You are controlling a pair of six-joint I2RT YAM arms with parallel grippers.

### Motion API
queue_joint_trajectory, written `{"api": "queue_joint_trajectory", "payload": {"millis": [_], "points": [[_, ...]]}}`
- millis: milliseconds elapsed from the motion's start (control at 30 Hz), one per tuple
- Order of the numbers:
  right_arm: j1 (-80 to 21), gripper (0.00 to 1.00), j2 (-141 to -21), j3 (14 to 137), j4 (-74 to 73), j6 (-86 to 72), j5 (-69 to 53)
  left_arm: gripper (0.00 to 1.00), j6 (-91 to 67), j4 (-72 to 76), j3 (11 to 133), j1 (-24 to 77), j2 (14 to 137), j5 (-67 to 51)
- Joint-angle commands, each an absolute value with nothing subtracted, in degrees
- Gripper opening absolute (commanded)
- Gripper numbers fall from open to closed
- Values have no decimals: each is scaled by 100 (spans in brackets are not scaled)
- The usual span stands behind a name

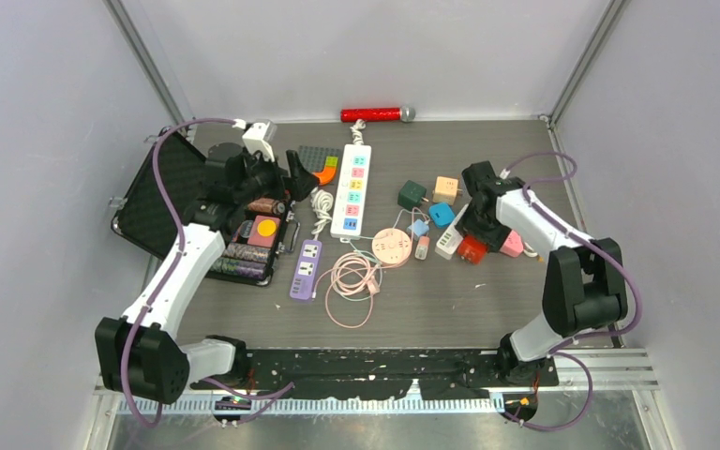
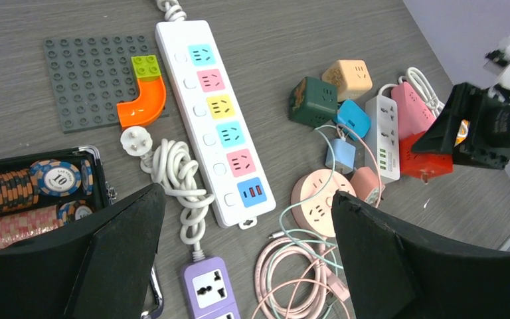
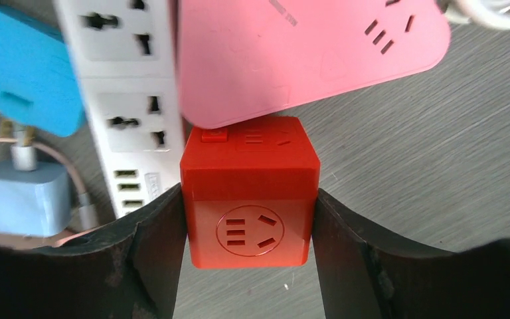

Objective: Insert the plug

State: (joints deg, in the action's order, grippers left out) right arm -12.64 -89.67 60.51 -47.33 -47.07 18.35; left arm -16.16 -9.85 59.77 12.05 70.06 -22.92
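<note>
R gripper [image 3: 247, 206]: jaws part-closed, both pads against the sides of 1 red cube adapter [image 3: 249, 169], lower centre of R wrist view; whether it is lifted, cannot tell. Cube abuts 1 pink strip [image 3: 292, 53] above and 1 short white strip [image 3: 123, 100] upper left. L gripper [image 2: 249, 199]: jaws wide apart, nothing between, above 1 long white strip [image 2: 216, 113] with 5 coloured sockets and 1 USB panel. Other cubes, 3 no.: green [image 2: 312, 100], tan [image 2: 348, 78], blue [image 2: 353, 118], upper right. 1 loose white plug [image 2: 133, 139] centre left. 1 purple strip [image 2: 209, 289] bottom centre. 1 round pink socket [image 2: 319, 199].
</note>
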Motion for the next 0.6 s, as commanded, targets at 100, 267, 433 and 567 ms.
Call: {"api": "queue_joint_trajectory", "payload": {"millis": [100,267,433,567], "points": [[-1347,32,-8022,7606,-4980,-4328,2216,93,-1704,30,6191,1470,6945,-2243],[-1484,33,-7371,7589,-3794,-3891,1749,93,-1783,1092,6091,1772,6974,-2609],[-1820,33,-6910,7077,-1536,-3085,793,93,-1943,1778,6424,2186,7365,-2923],[-1907,36,-6841,6849,-33,-2924,-601,92,-2275,2126,6827,2441,7754,-3118]]}}
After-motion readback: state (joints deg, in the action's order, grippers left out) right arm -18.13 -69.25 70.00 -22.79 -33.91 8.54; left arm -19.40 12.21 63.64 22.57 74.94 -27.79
